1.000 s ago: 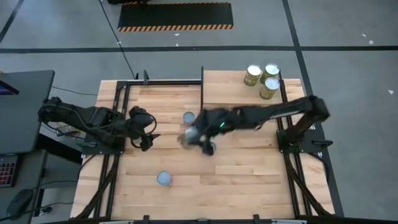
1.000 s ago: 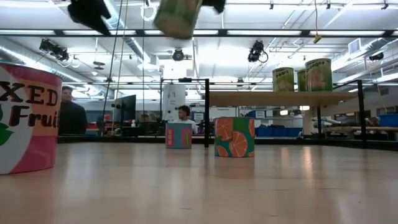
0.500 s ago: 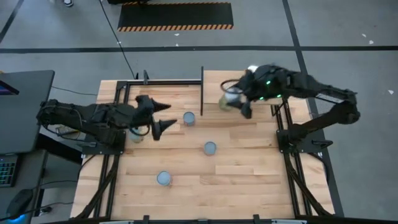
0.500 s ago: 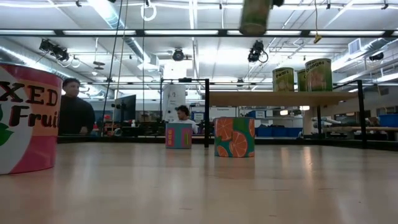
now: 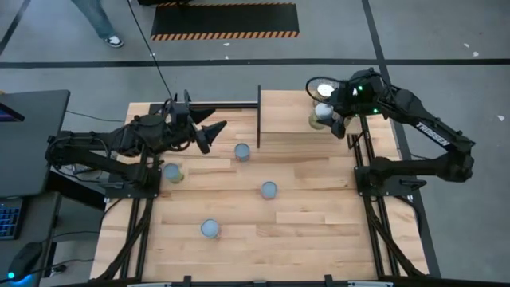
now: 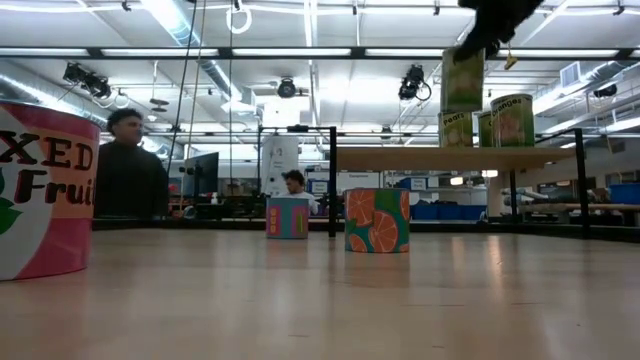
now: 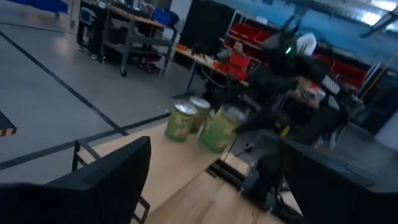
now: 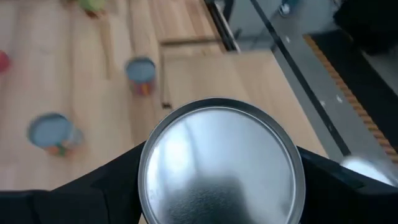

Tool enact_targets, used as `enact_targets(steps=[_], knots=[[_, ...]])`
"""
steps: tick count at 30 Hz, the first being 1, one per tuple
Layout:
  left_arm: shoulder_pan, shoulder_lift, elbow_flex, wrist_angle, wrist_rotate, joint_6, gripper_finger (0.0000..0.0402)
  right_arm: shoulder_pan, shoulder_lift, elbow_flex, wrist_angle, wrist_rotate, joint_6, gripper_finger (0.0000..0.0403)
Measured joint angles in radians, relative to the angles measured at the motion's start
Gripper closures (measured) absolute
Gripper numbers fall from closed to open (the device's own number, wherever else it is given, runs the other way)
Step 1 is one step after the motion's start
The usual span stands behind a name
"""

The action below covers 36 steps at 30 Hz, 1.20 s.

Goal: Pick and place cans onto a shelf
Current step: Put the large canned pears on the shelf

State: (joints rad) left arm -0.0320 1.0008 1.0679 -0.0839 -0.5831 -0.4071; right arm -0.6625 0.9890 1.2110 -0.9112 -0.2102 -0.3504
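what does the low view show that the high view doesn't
Only the low view shows the face of a person standing beyond the table and the printed labels, like the orange-slice can. Only the high view shows the left tool open over the table's far left, plus the cans' silvery tops. Both show the right tool holding a green can above the shelf.

Plank table (image 5: 319,231) — four cans lie on it; pale shelf (image 5: 287,115) carries more.
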Motion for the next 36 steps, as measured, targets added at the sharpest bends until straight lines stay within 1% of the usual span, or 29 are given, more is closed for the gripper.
enact_targets(steps=[5, 8, 10, 17, 22, 32, 36], knots=[[0.021, 0.0, 0.0, 0.029, 0.0, -0.006, 0.0047, -0.136, 0.015, -0.029, -0.003, -0.09, -0.068, 0.008], [0.025, 0.0, 0.0, 0.029, 0.0, -0.008, 0.0047, -0.178, 0.035, -0.029, -0.005, -0.124, -0.1, 0.008], [0.025, 0.0, 0.0, 0.029, 0.0, -0.008, 0.0047, -0.196, 0.05, -0.029, -0.01, -0.125, -0.136, 0.008], [0.025, 0.0, 0.0, 0.029, 0.0, -0.008, 0.0047, -0.22, 0.1, -0.029, -0.034, -0.119, -0.173, 0.008], [0.025, 0.0, 0.0, 0.029, 0.0, -0.008, 0.0047, -0.22, 0.116, -0.029, -0.035, -0.07, -0.184, 0.0077], [0.025, 0.0, 0.0, 0.028, 0.0, -0.008, 0.0047, -0.22, 0.123, -0.029, -0.047, -0.067, -0.184, 0.007], [0.025, 0.0, 0.0, 0.028, 0.0, -0.008, 0.0047, -0.219, 0.123, -0.029, -0.055, -0.05, -0.185, 0.0067]])
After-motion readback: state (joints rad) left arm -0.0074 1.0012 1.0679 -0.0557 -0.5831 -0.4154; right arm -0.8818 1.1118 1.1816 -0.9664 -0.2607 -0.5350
